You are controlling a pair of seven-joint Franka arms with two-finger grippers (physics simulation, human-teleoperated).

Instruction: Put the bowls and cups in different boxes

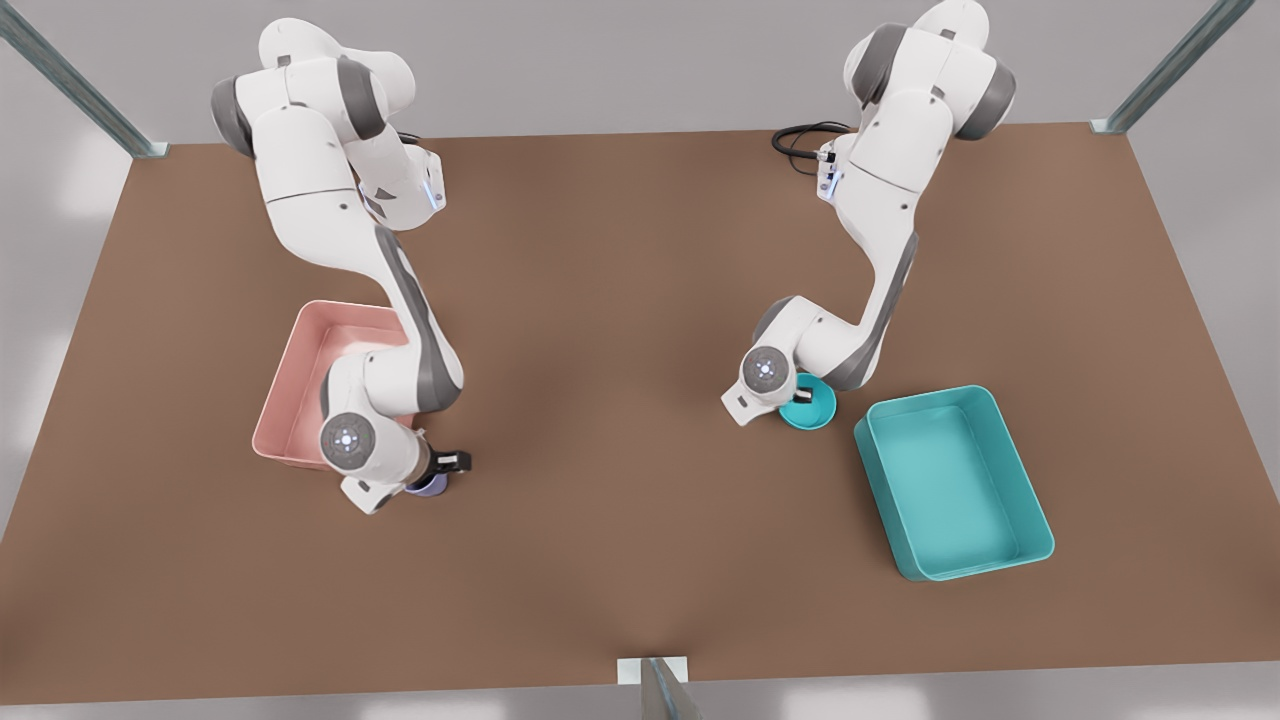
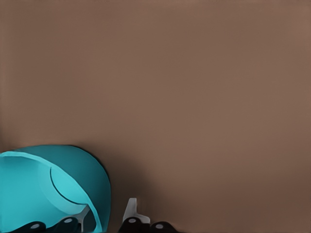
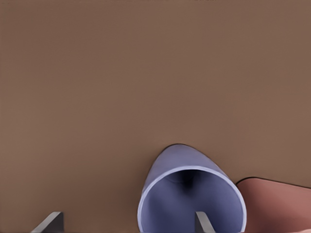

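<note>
The teal bowl (image 1: 818,408) (image 2: 29,189) sits on the brown table just left of the teal tray (image 1: 1000,450). My left gripper (image 1: 798,396) (image 2: 108,216) is down at the bowl's rim, open, one finger (image 2: 85,216) inside the bowl and the other outside its wall. The lavender cup (image 1: 430,487) (image 3: 189,194) stands by the near corner of the pale pink tray (image 1: 290,380) (image 3: 277,204). My right gripper (image 1: 442,470) (image 3: 126,222) is low over the cup, open wide, with one finger (image 3: 203,222) inside the cup and the other well outside it.
Both trays hold nothing. Metal frame posts (image 1: 655,685) stand at the table's edges, and a black cable (image 1: 800,140) lies at the back near one arm's base. Bare brown tabletop (image 1: 620,400) stretches between the two arms.
</note>
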